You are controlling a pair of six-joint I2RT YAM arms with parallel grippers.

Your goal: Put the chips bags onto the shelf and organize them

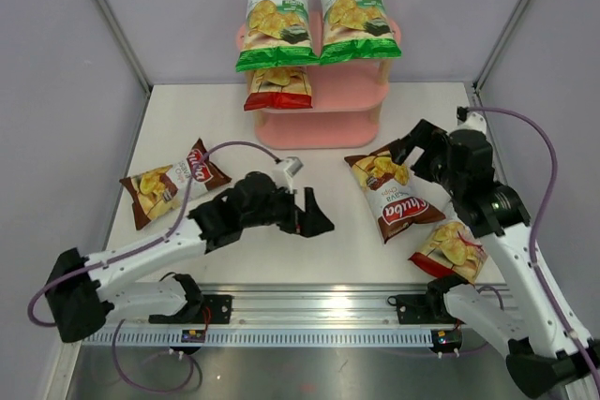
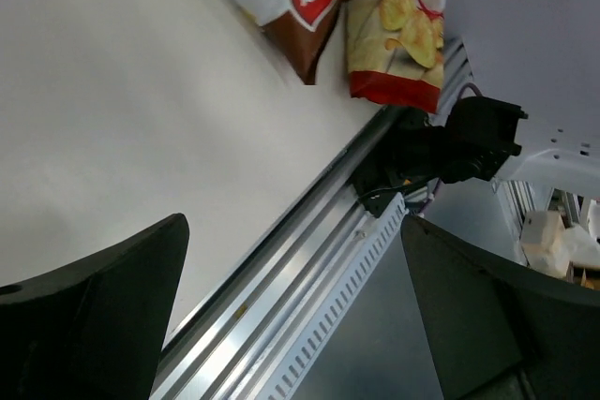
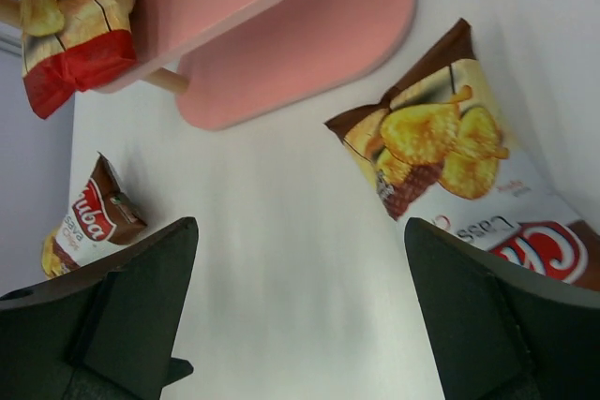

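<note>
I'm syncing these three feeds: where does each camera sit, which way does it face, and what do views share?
Top external: above and behind the arms, looking down at table and shelf; both arms show.
Left wrist: facing the near rail and right arm's base; open left pincer frames it.
Right wrist: faces the shelf; open right pincer below.
Shared: right brown bag, in all three.

Left arm (image 1: pixel 150 252) and right arm (image 1: pixel 514 248): white tubular links, matte black joint housings. A thin purple cable (image 1: pixel 542 170) loops along each. Black bases (image 1: pixel 199 306) at the rail, with red wiring beside them. Left gripper (image 2: pixel 295 325) and right gripper (image 3: pixel 300 325): broad, dark, wedge-shaped fingers (image 3: pixel 487 316).
</note>
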